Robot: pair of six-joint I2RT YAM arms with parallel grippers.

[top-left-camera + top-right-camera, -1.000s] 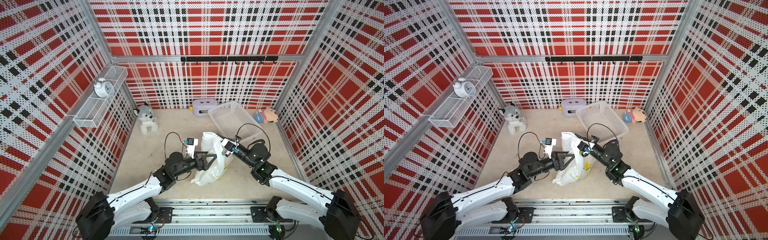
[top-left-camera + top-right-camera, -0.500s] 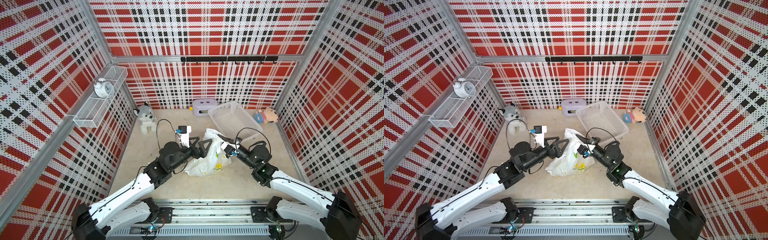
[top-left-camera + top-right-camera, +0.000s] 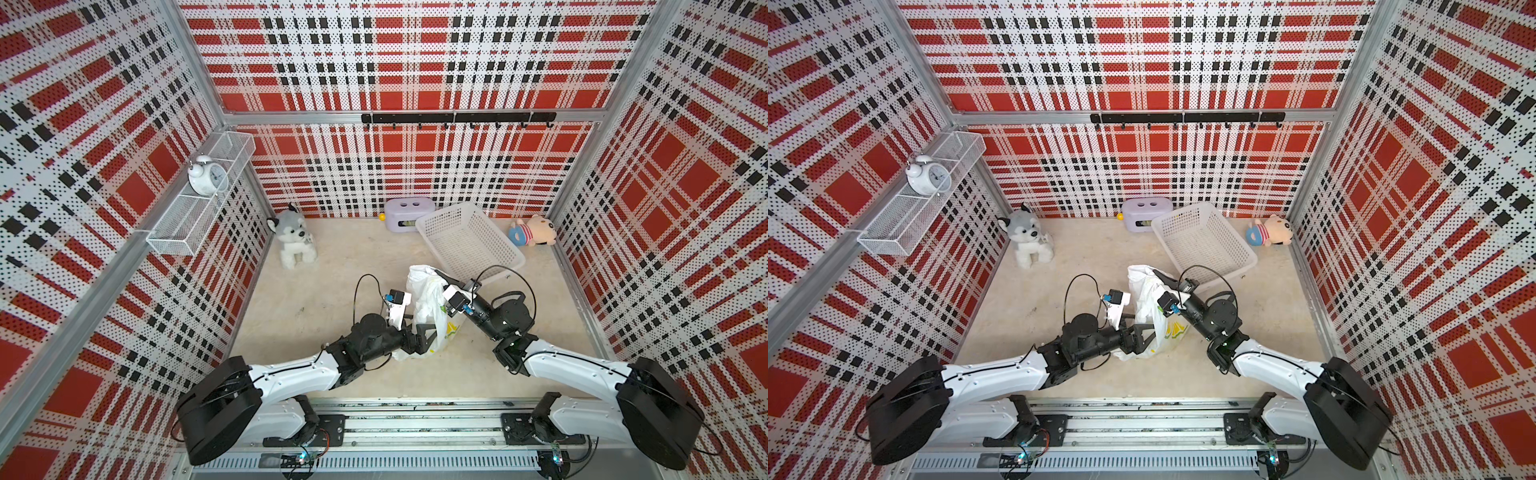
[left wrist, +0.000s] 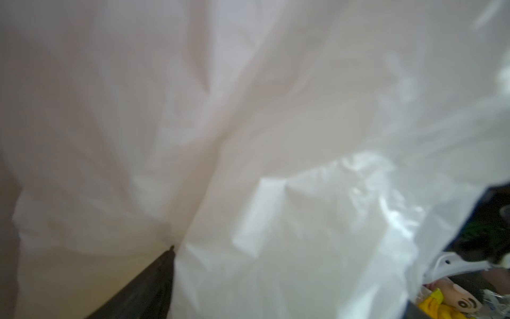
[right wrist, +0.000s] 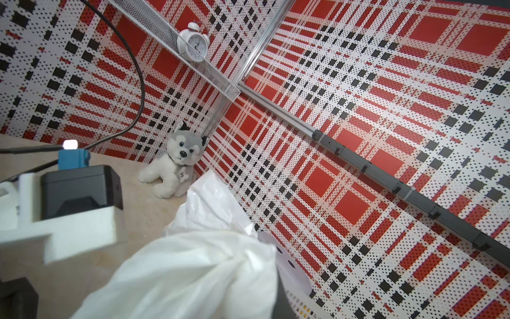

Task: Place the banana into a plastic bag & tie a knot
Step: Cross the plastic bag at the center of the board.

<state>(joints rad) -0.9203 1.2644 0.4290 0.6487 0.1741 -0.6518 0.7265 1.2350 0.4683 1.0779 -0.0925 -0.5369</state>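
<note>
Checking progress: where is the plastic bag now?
In both top views the plastic bag sits mid-floor between the left gripper and right gripper, near the white basket.

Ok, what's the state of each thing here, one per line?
plastic bag: held upright, top bunched, no knot visible
right gripper: shut on the plastic bag's top
left gripper: open at the bag's lower part
banana: not visible
basket: open side up, empty
husky plush: sitting upright
bear plush: lying down
</note>
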